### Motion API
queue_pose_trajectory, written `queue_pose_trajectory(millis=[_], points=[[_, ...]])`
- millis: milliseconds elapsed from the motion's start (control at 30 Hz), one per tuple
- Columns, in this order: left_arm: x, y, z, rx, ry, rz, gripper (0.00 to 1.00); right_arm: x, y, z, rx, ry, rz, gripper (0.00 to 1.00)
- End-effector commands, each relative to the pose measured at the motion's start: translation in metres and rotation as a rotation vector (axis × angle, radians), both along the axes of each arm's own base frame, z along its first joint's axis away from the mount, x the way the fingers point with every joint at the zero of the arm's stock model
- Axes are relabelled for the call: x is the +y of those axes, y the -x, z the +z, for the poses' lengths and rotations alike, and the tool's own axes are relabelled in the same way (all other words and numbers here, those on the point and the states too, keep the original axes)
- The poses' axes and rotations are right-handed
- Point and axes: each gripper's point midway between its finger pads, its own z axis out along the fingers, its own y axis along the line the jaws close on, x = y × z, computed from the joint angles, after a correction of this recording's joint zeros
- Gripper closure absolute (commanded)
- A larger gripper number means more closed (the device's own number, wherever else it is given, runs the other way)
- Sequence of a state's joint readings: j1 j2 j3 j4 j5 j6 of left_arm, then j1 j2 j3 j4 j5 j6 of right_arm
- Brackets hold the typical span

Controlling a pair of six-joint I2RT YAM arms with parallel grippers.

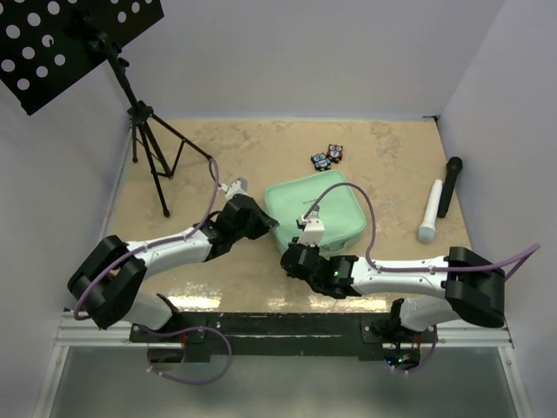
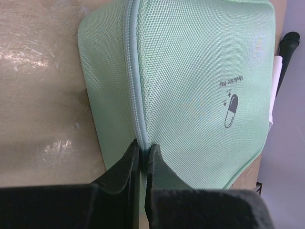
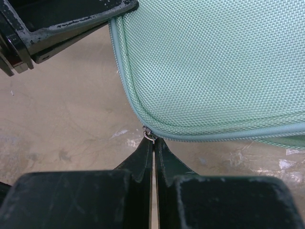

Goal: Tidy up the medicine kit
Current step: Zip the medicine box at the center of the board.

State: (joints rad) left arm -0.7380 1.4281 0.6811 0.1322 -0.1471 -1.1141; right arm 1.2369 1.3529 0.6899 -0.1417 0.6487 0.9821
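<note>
The medicine kit [image 1: 324, 207] is a mint-green zip case lying shut on the table, with a capsule mark [image 2: 230, 110] on its lid. My left gripper [image 1: 267, 224] is at the case's left edge. In the left wrist view its jaws [image 2: 142, 149] are pinched on the pale zip seam [image 2: 133, 71]. My right gripper [image 1: 291, 253] is at the case's near-left corner. In the right wrist view it [image 3: 153, 141] is shut on the zip pull, whose small metal ring [image 3: 149, 137] shows at the fingertips.
A white microphone [image 1: 430, 212] and a black one [image 1: 450, 185] lie to the right of the case. Two small patterned packets [image 1: 328, 157] sit behind it. A black tripod [image 1: 152, 152] with a perforated panel [image 1: 70, 39] stands at the far left.
</note>
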Motion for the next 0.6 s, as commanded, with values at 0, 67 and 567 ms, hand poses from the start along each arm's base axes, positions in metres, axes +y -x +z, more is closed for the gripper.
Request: queue_pose_trajectory(millis=[0,67,567], points=[[0.051,-0.018,-0.008,-0.02,-0.154,0.085,1.0,-0.004,-0.009,0.022,-0.045,-0.002,-0.031,1.0],[0.065,-0.025,-0.005,-0.024,-0.164,0.11,1.0,-0.005,-0.008,0.022,-0.043,-0.001,-0.03,1.0],[0.106,-0.049,-0.009,-0.02,-0.287,0.109,1.0,-0.021,-0.009,0.02,-0.03,0.014,-0.068,1.0]])
